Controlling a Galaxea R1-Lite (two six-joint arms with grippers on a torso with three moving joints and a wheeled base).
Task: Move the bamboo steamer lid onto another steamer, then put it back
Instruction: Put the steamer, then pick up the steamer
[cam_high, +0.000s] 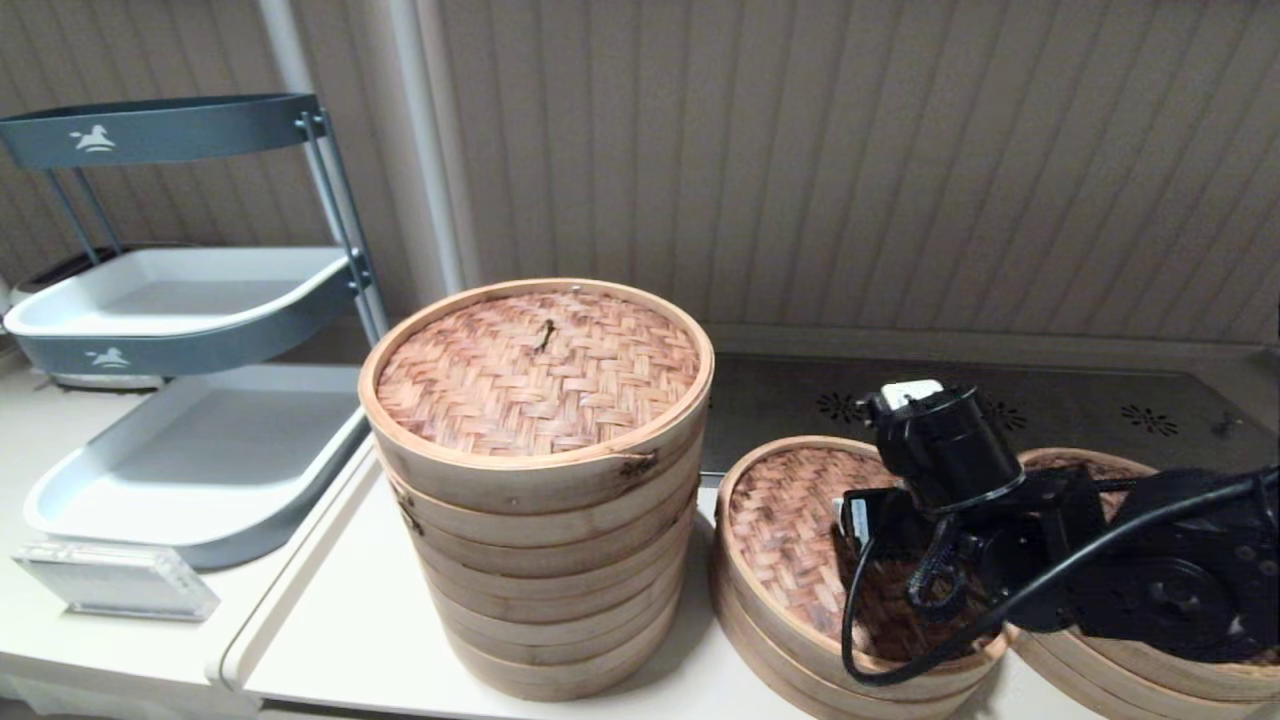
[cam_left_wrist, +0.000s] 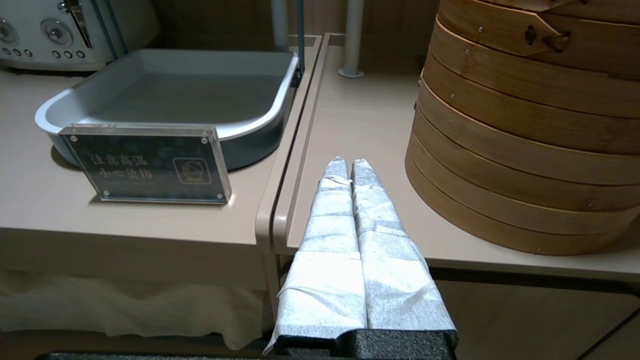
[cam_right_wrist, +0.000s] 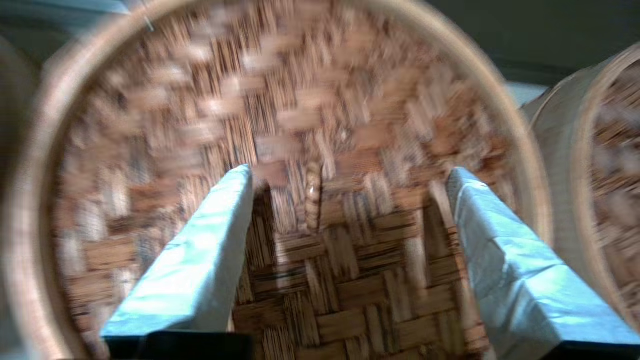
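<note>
The tall stack of steamers (cam_high: 540, 500) fills the middle of the head view on the bench (cam_high: 340, 620), wearing a lighter reddish lid, with the grey tray rack (cam_high: 190, 300) off in the upper left. So the bamboo steamer lid (cam_high: 790, 530) sits lower right on its own low steamer, with another steamer (cam_high: 1120, 660) peeking out at the far right edge, meaning basically nothing's been moved yet and both transfers are left, I'd say. Right end effector (cam_right_wrist: 345, 175) hovers over the lid with fingers spread either side of the little knot handle (cam_right_wrist: 313, 192), while the left end effector (cam_left_wrist: 346, 167) is parked at the bench edge, fingers pressed together.
</note>
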